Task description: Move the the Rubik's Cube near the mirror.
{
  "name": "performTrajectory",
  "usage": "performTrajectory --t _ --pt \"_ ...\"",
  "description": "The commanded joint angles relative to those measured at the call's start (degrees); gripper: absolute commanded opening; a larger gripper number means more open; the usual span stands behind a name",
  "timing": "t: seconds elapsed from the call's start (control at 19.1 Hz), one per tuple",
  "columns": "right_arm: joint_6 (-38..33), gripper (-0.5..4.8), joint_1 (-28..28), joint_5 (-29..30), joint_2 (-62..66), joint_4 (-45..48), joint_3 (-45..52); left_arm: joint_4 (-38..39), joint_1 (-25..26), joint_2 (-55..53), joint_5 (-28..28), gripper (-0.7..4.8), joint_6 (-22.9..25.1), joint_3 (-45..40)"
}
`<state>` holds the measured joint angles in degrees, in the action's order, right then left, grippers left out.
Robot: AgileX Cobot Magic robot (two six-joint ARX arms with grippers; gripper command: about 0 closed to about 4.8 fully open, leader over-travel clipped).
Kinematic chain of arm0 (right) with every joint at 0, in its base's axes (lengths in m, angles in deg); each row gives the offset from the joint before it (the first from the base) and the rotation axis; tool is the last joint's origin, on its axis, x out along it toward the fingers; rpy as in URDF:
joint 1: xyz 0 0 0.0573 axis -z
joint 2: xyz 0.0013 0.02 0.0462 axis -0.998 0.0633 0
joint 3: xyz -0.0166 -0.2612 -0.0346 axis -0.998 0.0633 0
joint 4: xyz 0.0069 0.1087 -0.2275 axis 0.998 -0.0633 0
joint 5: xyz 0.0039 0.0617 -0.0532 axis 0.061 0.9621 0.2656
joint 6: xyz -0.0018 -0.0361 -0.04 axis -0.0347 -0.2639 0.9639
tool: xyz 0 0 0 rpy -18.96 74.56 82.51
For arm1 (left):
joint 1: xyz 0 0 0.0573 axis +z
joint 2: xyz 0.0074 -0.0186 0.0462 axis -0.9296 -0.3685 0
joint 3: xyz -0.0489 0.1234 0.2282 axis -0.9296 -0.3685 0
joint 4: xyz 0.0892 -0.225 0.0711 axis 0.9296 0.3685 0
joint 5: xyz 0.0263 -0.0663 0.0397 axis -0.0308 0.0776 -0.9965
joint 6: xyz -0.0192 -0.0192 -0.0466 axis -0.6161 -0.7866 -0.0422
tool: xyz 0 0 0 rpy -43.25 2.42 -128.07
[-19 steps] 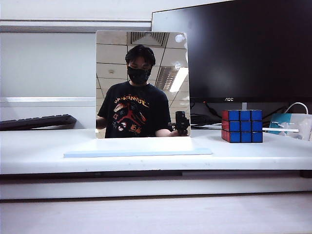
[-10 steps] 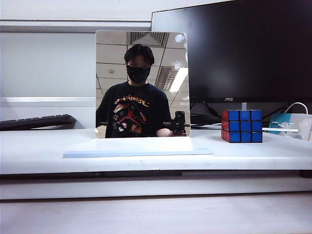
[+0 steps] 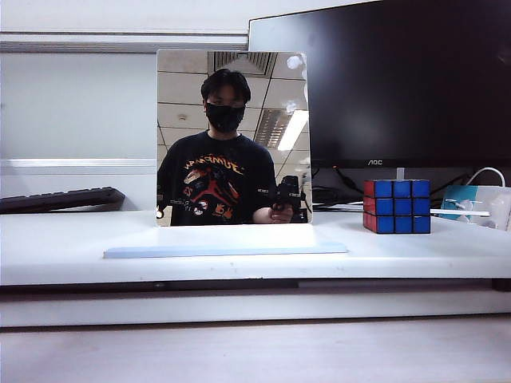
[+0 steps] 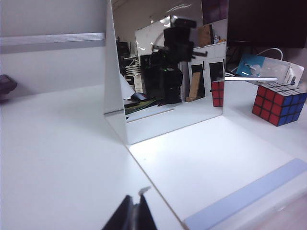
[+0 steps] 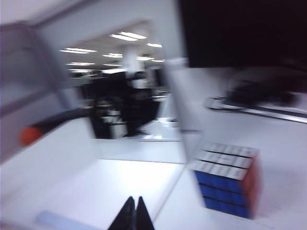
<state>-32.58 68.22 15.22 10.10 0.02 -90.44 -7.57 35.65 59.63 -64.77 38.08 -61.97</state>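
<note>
Here, the left gripper (image 4: 133, 214) has its two dark fingers pressed together with nothing between them, and it hangs above the white table (image 4: 57, 158), well back from the mirror (image 4: 163, 72). The right gripper (image 5: 133, 214) also has its fingers together and empty; it is above the table too, with the mirror's pale base plate (image 5: 115, 184) ahead of it and to the left. The right wrist view is blurred.

The Rubik's Cube (image 3: 396, 206) stands on the table to the right of the mirror (image 3: 232, 137) in the exterior view, apart from the base plate (image 3: 225, 242), with its blue face to the camera and a red face on its left side. Behind the cube is a black monitor (image 3: 399, 80). A dark keyboard (image 3: 60, 199) lies far at the left. The mirror reflects a person in a black mask and a black shirt.
</note>
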Motion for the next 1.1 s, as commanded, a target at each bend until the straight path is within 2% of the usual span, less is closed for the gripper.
performTrajectory --t 0.05,0.1,0.16,0.31,0.42,0.57,0.68,0.94,1.1 --pt "-0.1 3.0 -6.4 -11.6 6.4 4.6 0.1 -0.6 -0.1 0.0 0.0 0.22 0.2 0.1" --pt "-0.1 4.79 -8.5 -15.7 8.7 7.2 0.1 -0.6 -0.1 0.0 0.1 0.22 0.2 0.1" --pt "0.0 4.79 -11.8 -22.9 12.6 11.6 0.1 -0.6 -0.1 0.0 0.1 0.22 0.2 0.1" --pt "5.2 4.79 -19.7 -34.6 24.2 25.4 -0.1 -0.6 -0.1 0.0 0.1 0.22 0.2 0.1" --pt "7.0 4.79 -23.9 -40.4 33.9 30.7 -2.1 -0.6 -0.1 0.0 0.1 0.22 0.2 0.1" --pt "7.0 4.79 -26.4 -46.3 50.3 36.3 -7.7 -0.6 -0.1 0.0 0.1 0.22 0.2 0.1" --pt "7.1 4.79 -26.6 -55.4 61.4 41.3 -11.9 -0.6 -0.1 0.0 0.0 0.22 0.2 0.1" --pt "6.6 4.79 -26.6 -58.3 78.5 45.1 -19.6 -0.5 -0.1 0.0 0.0 0.22 0.2 0.1" --pt "5.2 4.79 -26.3 -63.9 83.7 45.1 -22.3 -0.6 -0.1 0.0 0.0 0.22 0.2 0.1"
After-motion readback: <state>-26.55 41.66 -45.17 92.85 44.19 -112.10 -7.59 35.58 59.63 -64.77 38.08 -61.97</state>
